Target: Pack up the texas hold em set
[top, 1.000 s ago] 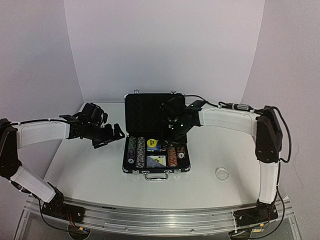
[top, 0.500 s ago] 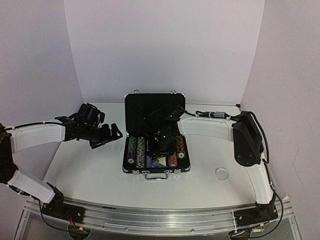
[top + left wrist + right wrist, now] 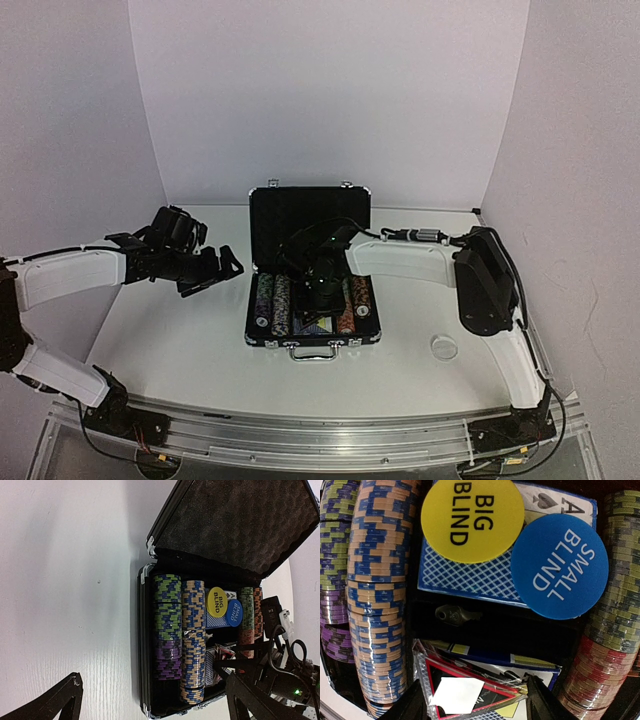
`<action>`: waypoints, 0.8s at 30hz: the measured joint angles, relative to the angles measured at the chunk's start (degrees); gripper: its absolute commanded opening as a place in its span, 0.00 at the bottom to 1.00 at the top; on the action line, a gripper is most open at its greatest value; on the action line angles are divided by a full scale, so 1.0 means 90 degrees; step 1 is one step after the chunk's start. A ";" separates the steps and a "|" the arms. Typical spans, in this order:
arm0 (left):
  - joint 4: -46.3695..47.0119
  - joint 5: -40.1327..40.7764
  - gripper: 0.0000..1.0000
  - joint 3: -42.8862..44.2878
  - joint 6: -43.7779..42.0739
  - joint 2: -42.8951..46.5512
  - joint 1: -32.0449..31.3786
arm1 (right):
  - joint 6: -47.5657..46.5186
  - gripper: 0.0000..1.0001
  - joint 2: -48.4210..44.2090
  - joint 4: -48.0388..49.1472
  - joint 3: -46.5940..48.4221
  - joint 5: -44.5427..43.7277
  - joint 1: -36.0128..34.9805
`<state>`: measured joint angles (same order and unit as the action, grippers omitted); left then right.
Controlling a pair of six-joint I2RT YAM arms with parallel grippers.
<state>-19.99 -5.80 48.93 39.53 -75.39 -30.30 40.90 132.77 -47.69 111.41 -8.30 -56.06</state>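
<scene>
The black briefcase (image 3: 310, 212) stands open mid-table, rows of striped poker chips (image 3: 167, 625) in its tray. A yellow "BIG BLIND" disc (image 3: 472, 517) and a blue "SMALL BLIND" disc (image 3: 559, 566) lie on a blue-backed card deck (image 3: 465, 575). My right gripper (image 3: 477, 702) is down in the middle compartment. Its fingers straddle the plastic-wrapped dark triangular button (image 3: 470, 690), above a boxed deck. My left gripper (image 3: 215, 268) hovers wide open left of the case, holding nothing. The clear round disc (image 3: 443, 347) lies on the table right of the case.
A small metal key (image 3: 454, 614) lies in the dark gap between the two decks. The case lid stands upright behind the tray. White walls close in the table on three sides.
My right arm has swung from the back of the case, by the lid, down and left into the middle compartment. My left arm has drifted slightly left.
</scene>
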 measured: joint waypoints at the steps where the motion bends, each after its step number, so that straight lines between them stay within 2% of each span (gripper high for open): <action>1: -0.0002 0.0000 1.00 0.0000 0.0002 0.0002 0.0000 | 0.0011 0.60 0.0023 -0.0030 0.0047 -0.0010 -0.0010; 13: 0.0001 0.0002 1.00 -0.0002 0.0099 0.0002 0.0000 | 0.0110 0.70 0.0213 -0.0242 0.0370 -0.0104 -0.0057; 24: 0.0009 -0.0002 1.00 0.0000 0.0101 -0.0051 0.0000 | -0.0034 0.71 0.0238 -0.0237 0.0513 0.0180 -0.0089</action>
<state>-19.91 -5.82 48.93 40.45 -75.85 -30.30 40.59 134.91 -49.82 116.03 -6.68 -56.86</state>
